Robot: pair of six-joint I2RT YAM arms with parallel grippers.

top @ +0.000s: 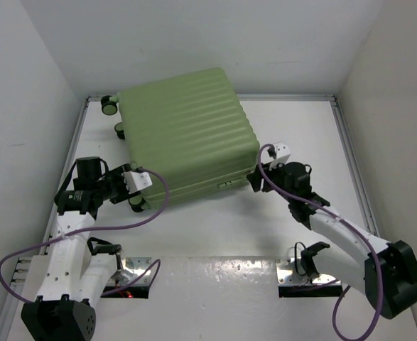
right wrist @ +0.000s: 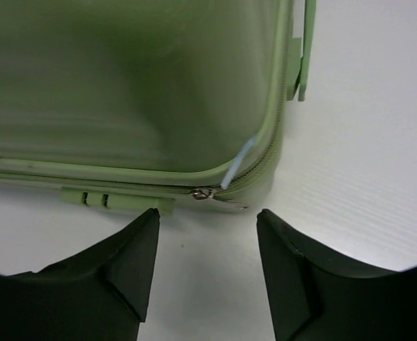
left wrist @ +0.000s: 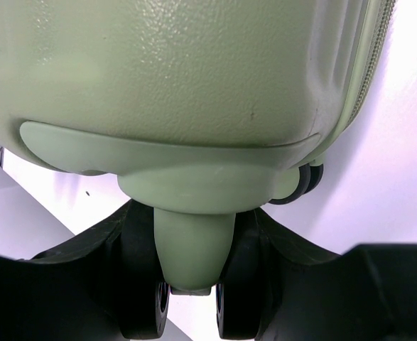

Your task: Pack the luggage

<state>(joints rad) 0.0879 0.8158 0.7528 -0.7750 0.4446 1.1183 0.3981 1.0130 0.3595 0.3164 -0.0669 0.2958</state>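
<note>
The white table (top: 215, 234) carries the pale green suitcase (top: 183, 135), which is laid flat and closed toward 12 o'clock in the overhead view, ribbed shell up. The left gripper (left wrist: 194, 227) is placed at the suitcase's 7 o'clock corner — its fingers (left wrist: 66, 284) are about half open on either side of a green caster stem (left wrist: 145, 312); the stem is most likely clamped. The right gripper (right wrist: 208, 220) is placed at the 4 o'clock corner, jaws parted by a moderate gap and holding nothing. The metal zipper pull (right wrist: 204, 193) lies just ahead of it — at 12 o'clock in the right wrist view.
</note>
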